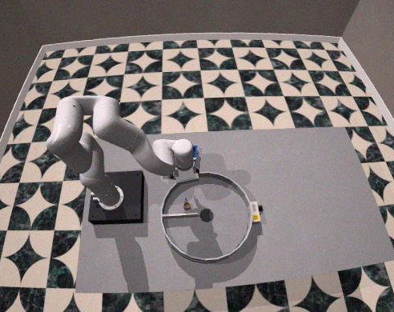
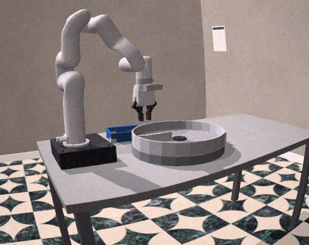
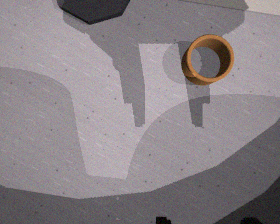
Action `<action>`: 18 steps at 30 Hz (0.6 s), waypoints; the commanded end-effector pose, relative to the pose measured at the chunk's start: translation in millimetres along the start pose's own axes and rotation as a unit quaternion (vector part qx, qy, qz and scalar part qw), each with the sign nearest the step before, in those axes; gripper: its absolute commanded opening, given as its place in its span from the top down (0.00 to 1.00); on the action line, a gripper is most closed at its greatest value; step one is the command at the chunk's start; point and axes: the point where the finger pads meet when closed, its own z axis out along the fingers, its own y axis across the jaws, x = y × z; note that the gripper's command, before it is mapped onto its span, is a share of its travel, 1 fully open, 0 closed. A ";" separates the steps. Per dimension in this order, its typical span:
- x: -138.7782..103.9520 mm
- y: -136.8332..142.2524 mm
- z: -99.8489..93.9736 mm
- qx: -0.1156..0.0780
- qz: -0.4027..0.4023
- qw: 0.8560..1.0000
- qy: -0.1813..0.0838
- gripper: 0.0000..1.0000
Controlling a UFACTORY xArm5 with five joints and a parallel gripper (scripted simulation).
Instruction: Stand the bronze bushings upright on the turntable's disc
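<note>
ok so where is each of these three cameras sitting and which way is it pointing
Top: high above, tilted down on the table and turntable; whole arm and base show.
Exterior: off the table's front corner, level, facing the wall; full arm with empty gripper above the turntable rim, blue crate behind.
Wrist: on the gripper, looking down at the disc; only dark fingertips show.
Shared: top and wrist both show the upright bronze bushing.

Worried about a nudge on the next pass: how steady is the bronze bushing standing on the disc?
The bronze bushing stands on an open end, short and wide, so probably stable. Knocked onto its side, it would likely roll. It looks rigid; the disc is flat.
</note>
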 end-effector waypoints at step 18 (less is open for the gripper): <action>-221.8 35.3 -3.9 0.003 -0.216 0.976 0.001 0.59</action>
